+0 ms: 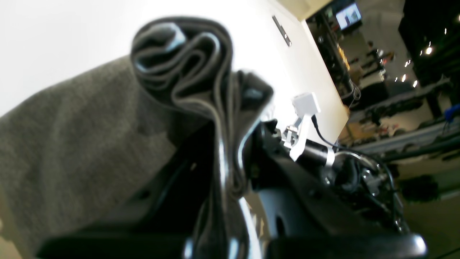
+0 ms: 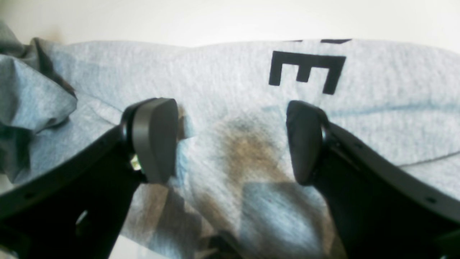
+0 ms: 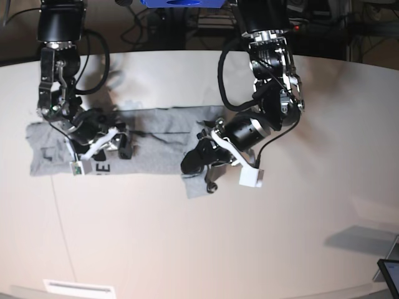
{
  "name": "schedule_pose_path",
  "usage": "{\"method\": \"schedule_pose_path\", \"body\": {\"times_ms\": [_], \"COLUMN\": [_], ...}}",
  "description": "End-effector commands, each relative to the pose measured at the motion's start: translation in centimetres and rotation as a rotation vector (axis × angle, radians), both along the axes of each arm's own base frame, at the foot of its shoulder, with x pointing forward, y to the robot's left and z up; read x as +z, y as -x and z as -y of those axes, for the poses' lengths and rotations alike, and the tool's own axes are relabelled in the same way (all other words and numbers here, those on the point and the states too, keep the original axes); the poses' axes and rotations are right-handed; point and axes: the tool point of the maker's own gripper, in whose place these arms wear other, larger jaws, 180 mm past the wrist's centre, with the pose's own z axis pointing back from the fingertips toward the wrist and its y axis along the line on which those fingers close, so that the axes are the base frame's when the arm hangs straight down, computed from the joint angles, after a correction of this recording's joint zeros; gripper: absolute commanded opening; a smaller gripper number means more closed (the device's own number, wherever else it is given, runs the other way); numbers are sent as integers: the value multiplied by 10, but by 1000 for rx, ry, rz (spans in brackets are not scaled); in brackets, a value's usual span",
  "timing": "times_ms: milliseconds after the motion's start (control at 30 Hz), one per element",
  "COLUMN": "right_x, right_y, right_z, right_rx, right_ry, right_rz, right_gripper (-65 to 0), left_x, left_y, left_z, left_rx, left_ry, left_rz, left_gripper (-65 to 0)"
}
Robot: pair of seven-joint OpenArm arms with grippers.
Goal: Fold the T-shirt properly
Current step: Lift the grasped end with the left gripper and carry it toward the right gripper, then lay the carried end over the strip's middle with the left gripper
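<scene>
A big grey T-shirt (image 3: 124, 146) lies on a pale table (image 3: 299, 205), stretched out in a long strip from one side toward the middle. Black letters are printed on it, and the letter E (image 2: 305, 71) shows in the right wrist view. The right gripper (image 2: 231, 142) is low over the shirt near those letters. Its two fingers (image 2: 154, 140) are spread wide apart, with flat grey cloth showing in the gap between them. Nothing is held there. From the base view you cannot tell if the tips touch the cloth or hang just above it. The left gripper (image 3: 198, 163) is at the other end of the shirt, near the middle of the table. Its fingers are pressed close together on a thick bunch of folded cloth. In the left wrist view that bunch (image 1: 190, 75) stands up in curly layers between the dark fingers. A small corner of the shirt (image 3: 198, 185) sticks out below this gripper. A white box (image 3: 252, 178) hangs on the left arm.
</scene>
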Motion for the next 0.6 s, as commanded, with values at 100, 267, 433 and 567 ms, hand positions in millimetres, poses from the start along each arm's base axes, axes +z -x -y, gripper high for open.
{"method": "schedule_pose_path", "body": {"times_ms": [100, 267, 433, 567], "right_x": [-21, -21, -22, -22], "right_y": [17, 17, 18, 18], "right_z": [10, 10, 10, 10], "right_rx": [3, 3, 3, 3], "right_ry": [62, 62, 62, 62], "right_rz": [-114, -114, -116, -116], "right_gripper": [-196, -196, -196, -196], "left_x": [20, 23, 21, 17], "left_y": [-6, -5, -4, -6], "left_z": [2, 5, 6, 8], "left_rx": [6, -9, -13, -15], "left_ry": [53, 56, 152, 199], "left_rz": [55, 74, 43, 18], "left_gripper": [-650, -650, -650, -650]}}
